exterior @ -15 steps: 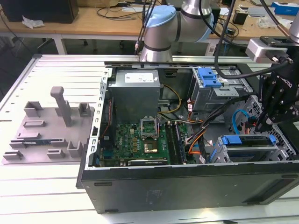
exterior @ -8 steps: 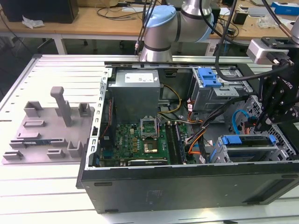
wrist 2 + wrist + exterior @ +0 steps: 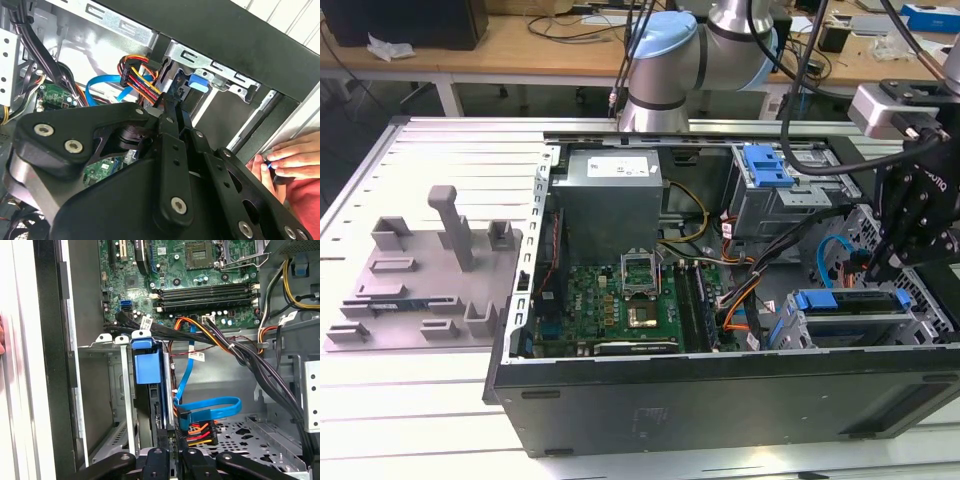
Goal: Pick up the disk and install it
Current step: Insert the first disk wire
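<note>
- Hanging at 3 o'clock in the exterior view, the gripper reaches down into the open computer case, over the drive cage at the case's 4 o'clock corner.
- Its fingers are drawn close together, with a slim gap between them in both wrist views; whether they touch anything I cannot tell.
- The disk sits in that drive cage, framed by its blue carrier rails, directly below the gripper.
- In the first wrist view the disk stands edge-on in its slot, the fingertips just beside its cable end.
- A plug with orange, red and yellow wires and a blue data cable lie just beside the disk's end.
- The green motherboard fills the case's middle; the grey power supply sits at its 12 o'clock.
- A grey fixture plate lies on the worktop at 9 o'clock.
- In the second wrist view a person's hand rests outside the case wall.
</note>
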`<state>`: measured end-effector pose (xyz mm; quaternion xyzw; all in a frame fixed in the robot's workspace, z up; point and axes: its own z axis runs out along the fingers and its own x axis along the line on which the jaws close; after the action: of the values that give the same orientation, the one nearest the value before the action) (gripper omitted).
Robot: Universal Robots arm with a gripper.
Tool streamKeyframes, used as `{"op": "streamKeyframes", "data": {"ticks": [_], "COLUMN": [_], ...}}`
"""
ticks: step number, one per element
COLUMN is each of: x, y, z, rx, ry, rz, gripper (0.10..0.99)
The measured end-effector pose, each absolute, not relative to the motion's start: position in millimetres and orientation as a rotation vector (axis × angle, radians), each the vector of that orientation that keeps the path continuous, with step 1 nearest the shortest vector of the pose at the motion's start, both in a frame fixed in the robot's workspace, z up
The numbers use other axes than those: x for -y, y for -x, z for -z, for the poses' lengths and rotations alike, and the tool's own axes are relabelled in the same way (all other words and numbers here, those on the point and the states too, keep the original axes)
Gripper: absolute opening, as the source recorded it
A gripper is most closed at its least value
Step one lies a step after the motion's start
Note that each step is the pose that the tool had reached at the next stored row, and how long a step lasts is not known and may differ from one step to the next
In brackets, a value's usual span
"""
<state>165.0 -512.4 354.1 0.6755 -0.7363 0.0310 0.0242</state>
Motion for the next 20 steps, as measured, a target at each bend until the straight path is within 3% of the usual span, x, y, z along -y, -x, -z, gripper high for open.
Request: {"op": "streamKeyframes", "data": {"ticks": [20], "x": [518.2], "y": [-163.0], "z": [-354.1], "rx": [2.239], "ry": [-2.134], "rz": [-0.097], "gripper": [0.169]}}
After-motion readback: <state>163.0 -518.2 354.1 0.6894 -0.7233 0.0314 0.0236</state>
